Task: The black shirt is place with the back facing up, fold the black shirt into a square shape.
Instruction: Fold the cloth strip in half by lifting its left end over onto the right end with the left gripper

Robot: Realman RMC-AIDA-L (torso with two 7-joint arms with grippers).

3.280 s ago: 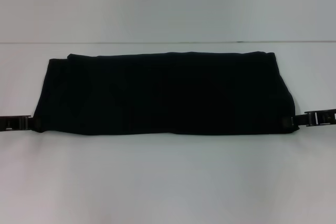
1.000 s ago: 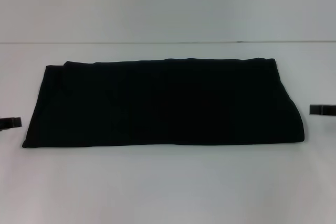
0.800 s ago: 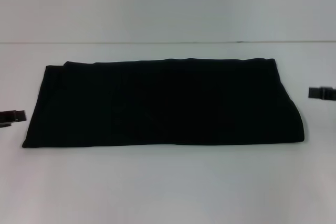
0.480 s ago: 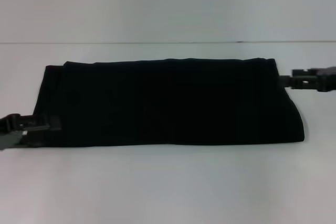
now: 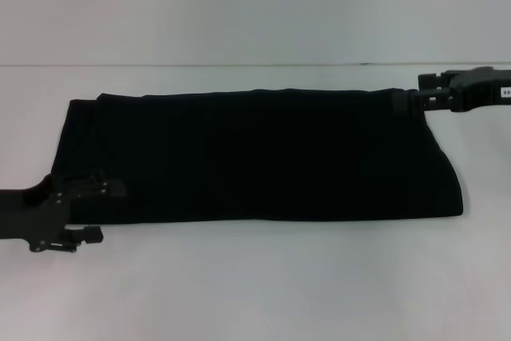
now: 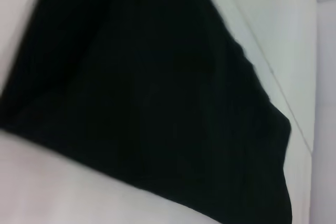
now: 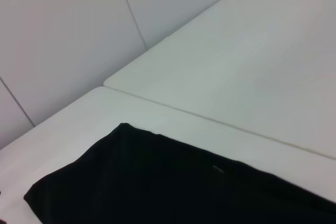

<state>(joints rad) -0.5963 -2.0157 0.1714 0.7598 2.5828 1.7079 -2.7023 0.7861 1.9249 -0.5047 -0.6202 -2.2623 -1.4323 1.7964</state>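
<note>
Both grippers have swung back in toward the cloth compared with 1 second ago, when they sat out at the frame edges well clear of it.

From the head view you can see the black shirt (image 5: 251,156) lying flat on the white table (image 5: 255,277) as a long, wide band, already folded down from full size but nowhere near square yet. The left gripper (image 5: 88,212) is now at the near-left corner, with 1 finger lying over the cloth and the other just off the near edge, so it looks parted around that corner rather than clamped on it. The right gripper (image 5: 409,100) has come to the far-right corner and is open above the cloth there, holding nothing.

Left wrist view: you mostly get the black shirt (image 6: 157,103) filling the picture, with a strip of table around it. No fingers show, so no help on the grip.

Right wrist view: you see a corner of the black shirt (image 7: 157,182) with the table (image 7: 236,77) stretching past it and a seam in the tabletop. No fingers there either.

My read: you're setting up the next crosswise fold. The 2 grippers sit over diagonal corners, so check the hold before lifting.
</note>
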